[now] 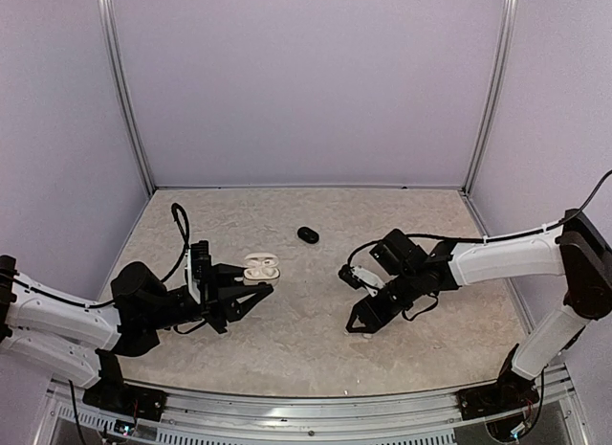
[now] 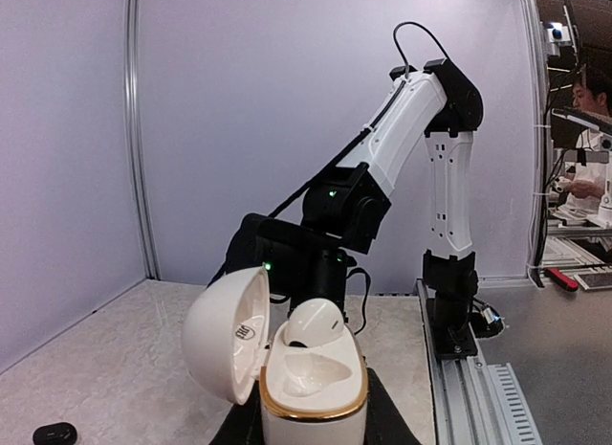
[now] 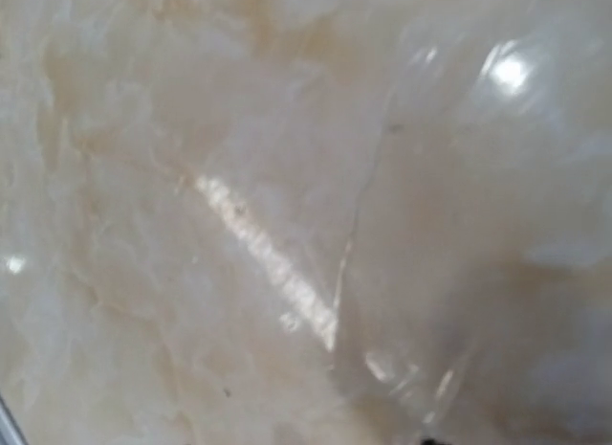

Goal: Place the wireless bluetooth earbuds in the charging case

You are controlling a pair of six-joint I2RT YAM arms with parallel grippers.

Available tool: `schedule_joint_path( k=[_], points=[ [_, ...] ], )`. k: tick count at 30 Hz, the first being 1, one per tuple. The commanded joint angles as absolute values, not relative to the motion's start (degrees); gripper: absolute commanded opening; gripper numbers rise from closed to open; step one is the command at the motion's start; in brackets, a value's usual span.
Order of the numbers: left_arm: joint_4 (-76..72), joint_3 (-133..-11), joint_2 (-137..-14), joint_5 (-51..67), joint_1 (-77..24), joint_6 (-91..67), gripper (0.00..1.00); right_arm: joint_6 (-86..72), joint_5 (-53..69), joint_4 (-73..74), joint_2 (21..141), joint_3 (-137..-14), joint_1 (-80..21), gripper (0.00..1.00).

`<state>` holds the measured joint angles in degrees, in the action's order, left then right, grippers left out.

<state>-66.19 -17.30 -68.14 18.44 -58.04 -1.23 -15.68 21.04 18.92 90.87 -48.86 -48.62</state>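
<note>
Right fingers (image 1: pixel 360 322) are low over the surface (image 1: pixel 287 354), tips down. They're part open, but your right wrist cam shows only blurred marble. There's a pale speck (image 1: pixel 363 334) at the tips, maybe an earbud, too small to call. Left fingers (image 1: pixel 258 278) are clamped on the white case (image 2: pixel 311 392), lid open, w/ one white earbud (image 2: pixel 316 322) seated and the 2nd socket empty. The black case (image 1: pixel 307 234) sits further back, alone. Risks, IMO: w/ no wrist-cam view of the tips you could pinch blind and flick a bud away. Bump the lid on approach and the case may twist in the grip.
</note>
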Motion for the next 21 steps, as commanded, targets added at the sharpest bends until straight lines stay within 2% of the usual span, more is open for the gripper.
schedule_joint_path(
  k=[1,12,21],
  points=[
    [-67.3,-18.0,-68.1,19.4,-57.7,-1.3,0.06,-11.5,13.4,27.9,91.2,-53.8,-50.2,0.52],
    [-66.9,-18.4,-68.6,20.4,-57.6,-1.5,0.06,1.7,4.2,42.6,95.0,-61.2,-56.2,0.49],
    [-66.8,-18.5,-68.5,20.6,-57.7,-1.5,0.06,5.3,-6.3,44.4,96.3,-61.3,-57.5,0.56]
  ],
)
